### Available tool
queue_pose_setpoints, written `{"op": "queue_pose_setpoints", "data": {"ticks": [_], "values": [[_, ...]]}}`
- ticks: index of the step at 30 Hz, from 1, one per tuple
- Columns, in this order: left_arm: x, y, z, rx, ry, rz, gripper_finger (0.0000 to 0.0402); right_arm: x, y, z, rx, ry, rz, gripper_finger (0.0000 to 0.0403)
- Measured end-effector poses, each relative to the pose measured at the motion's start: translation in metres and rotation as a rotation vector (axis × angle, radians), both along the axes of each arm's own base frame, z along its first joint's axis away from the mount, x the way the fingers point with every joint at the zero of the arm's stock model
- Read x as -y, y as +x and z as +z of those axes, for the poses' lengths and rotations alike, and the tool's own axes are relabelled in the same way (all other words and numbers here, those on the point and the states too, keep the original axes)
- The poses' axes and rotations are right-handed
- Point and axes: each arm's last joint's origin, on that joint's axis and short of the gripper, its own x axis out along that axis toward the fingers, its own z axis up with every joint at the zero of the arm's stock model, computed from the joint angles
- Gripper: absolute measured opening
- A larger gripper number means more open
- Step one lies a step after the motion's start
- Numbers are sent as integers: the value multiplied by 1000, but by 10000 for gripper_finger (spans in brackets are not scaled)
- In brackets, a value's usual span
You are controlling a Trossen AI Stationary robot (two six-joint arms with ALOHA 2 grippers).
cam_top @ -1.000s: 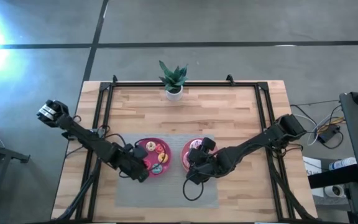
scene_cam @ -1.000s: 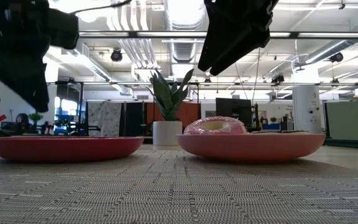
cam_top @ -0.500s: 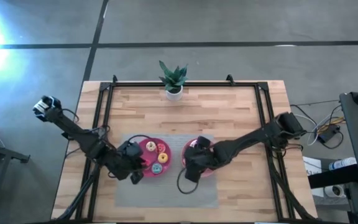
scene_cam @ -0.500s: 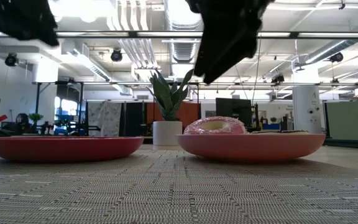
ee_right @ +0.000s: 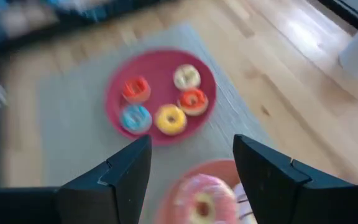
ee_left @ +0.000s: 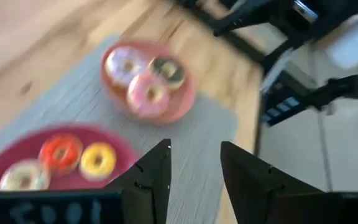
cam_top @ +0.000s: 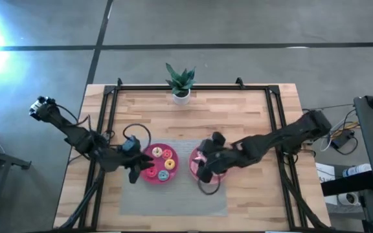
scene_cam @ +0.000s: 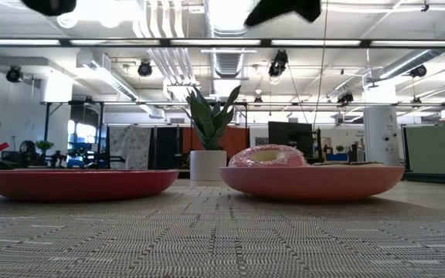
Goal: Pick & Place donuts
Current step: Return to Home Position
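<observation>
1. Both pincers have climbed away from the plates within the last second. In the low view they filled the upper part of the picture before, and now only dark slivers remain at its top edge.
2. We see the left pincer (ee_left: 194,149) with its fingers apart and nothing between them. From above it hangs over the outer edge of the dark pink plate (ee_right: 160,62), and it has risen almost straight up.
3. We see the right pincer (ee_right: 191,146) also spread wide and empty. It hangs above the second plate (ee_left: 182,99), and its arm has moved upward.
4. Five small donuts (ee_right: 170,119) of several colours lie together on the dark pink plate. Three larger donuts (ee_left: 148,94) lie close together on the second plate. We find no donut on the grey mat (cam_top: 173,200) around the plates.
5. We judge from this that the placing is finished. Each donut sits on a plate, no pincer carries anything, and the arms are only retreating to their rest pose. What remains seems to be a free move in the air, with little risk as long as the pincers keep clear above the plates.
</observation>
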Motion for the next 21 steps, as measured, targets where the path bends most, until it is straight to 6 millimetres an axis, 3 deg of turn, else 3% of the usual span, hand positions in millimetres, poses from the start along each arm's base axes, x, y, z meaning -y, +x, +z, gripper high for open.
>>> {"op": "queue_pose_setpoints", "data": {"ticks": [3, 6, 10, 14, 17, 21], "values": [[-8, 1, 7, 133, 22, -66, 113, 1, -13, 23, 80, 18, 8, 219], [-17, 7, 5, 296, 18, -198, 113, -6, -19, 32, 136, -24, 97, 219], [-37, 17, -12, 472, -19, -371, 113, -12, -16, 21, 218, 73, 143, 219], [-67, 16, -29, 486, -31, -400, 113, -10, -8, -5, 332, 253, 233, 219], [-88, 3, -22, 541, 7, -388, 113, 0, -14, -16, 355, 364, 280, 219], [-106, -27, -5, 660, 91, -383, 113, 18, -40, -12, 406, 343, 196, 219]]}}
